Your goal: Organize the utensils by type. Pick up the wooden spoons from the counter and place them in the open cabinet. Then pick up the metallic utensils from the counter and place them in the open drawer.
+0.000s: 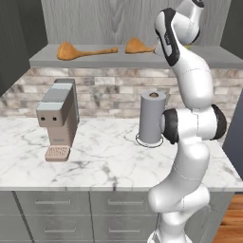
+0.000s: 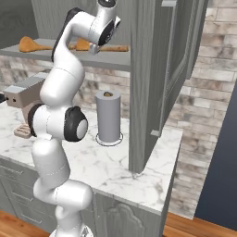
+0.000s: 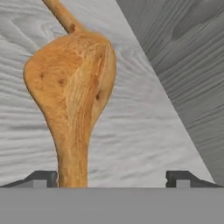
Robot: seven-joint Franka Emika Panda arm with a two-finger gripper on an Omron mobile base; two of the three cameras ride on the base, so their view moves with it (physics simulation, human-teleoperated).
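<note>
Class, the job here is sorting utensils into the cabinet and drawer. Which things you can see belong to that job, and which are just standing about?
Part of the job:
left spoon
right spoon
cabinet shelf
counter
gripper, open over the right spoon

Just standing about:
coffee machine
paper towel roll

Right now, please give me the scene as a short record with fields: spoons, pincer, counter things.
first wooden spoon: lying on the open cabinet shelf, left part
second wooden spoon: lying on the same shelf, under the pincer
pincer: open, fingertips either side of the second spoon's handle
counter: coffee machine at left, paper towel roll upright
</note>
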